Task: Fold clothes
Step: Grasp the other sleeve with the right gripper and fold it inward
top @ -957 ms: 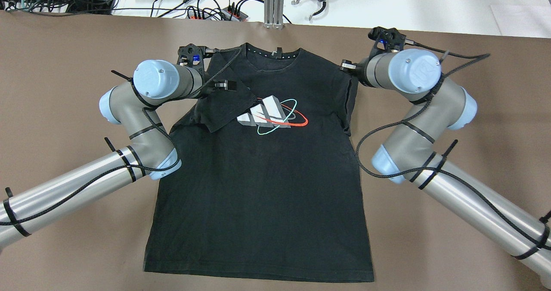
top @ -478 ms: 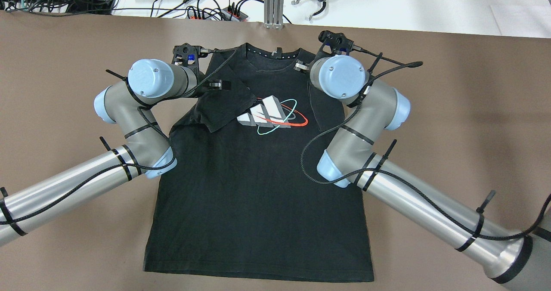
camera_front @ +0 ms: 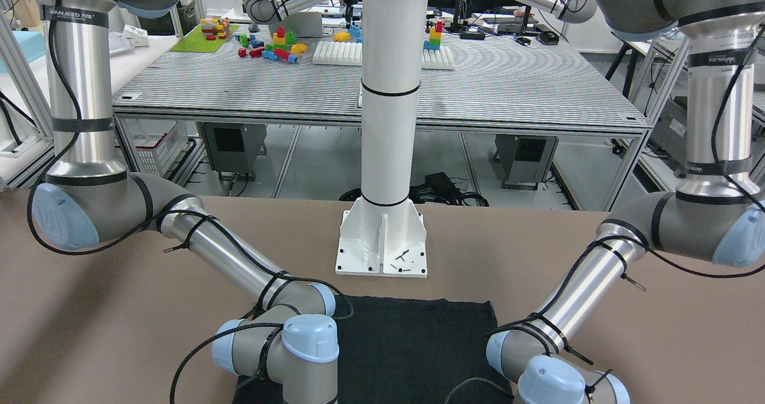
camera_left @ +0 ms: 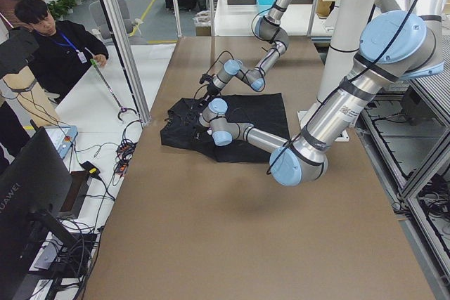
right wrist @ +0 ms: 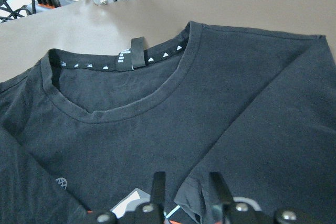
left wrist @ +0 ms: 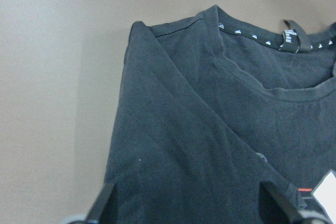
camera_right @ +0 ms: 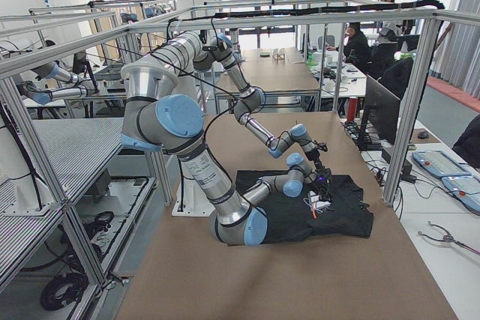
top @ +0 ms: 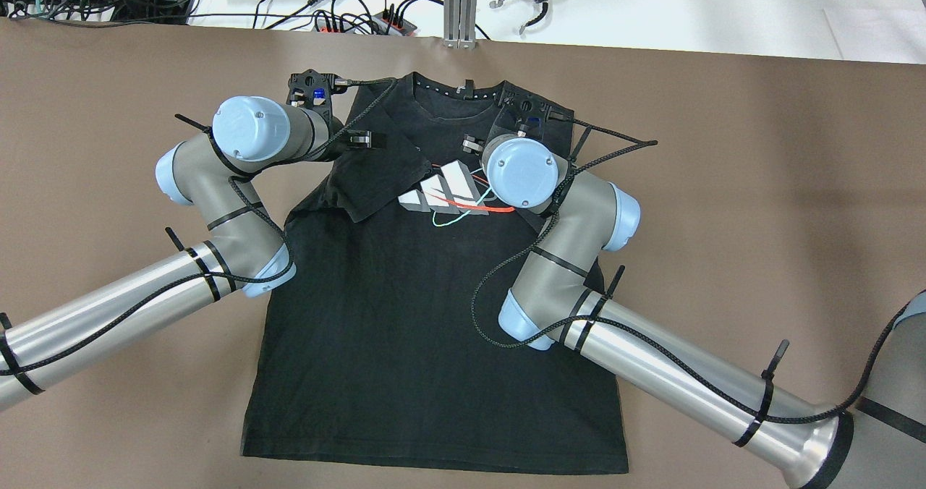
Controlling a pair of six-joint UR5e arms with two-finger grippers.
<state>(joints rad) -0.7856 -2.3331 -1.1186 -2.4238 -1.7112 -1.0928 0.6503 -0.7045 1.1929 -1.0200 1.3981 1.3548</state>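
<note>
Right gripper (right wrist: 187,187) swung inward from shirt (top: 405,330) edge, releasing right sleeve (right wrist: 273,129) over chest; I saw left gripper (left wrist: 190,203) spread wide above folded left sleeve (left wrist: 157,129).

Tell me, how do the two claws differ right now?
The left gripper stands wide open above flat cloth of the T-shirt; the right gripper is nearly closed, releasing a sleeve fold. The left gripper hangs near the shoulder, the right gripper over the chest print. Both hover at the collar end.
</note>
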